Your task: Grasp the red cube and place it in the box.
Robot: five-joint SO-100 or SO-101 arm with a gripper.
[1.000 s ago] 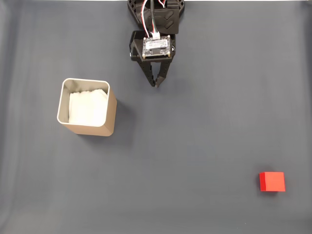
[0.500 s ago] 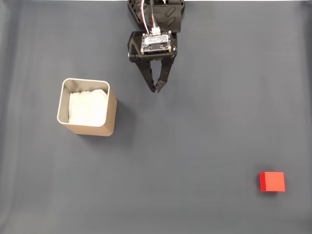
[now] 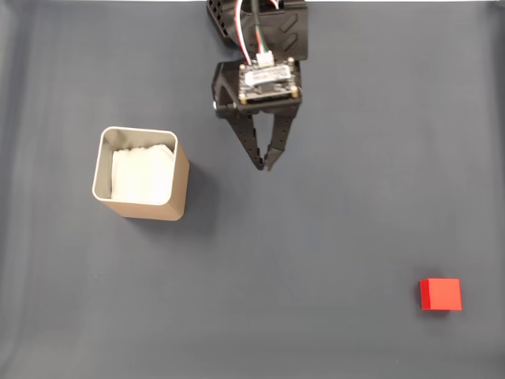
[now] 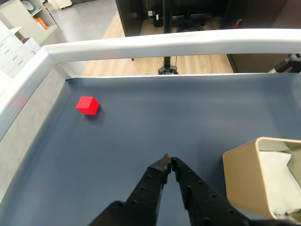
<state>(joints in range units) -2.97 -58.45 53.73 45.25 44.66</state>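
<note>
Tool (image 3: 266, 166) closed, empty, above mat; red cube (image 3: 440, 294) well apart; box (image 3: 140, 174) left in fixed view

The end effector (image 3: 266, 165) has reached further down the fixed view from the top centre and drifted slightly right, its fingertips touching as before.

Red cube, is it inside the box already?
No, the red cube sits on the dark mat, far from the box.
</note>
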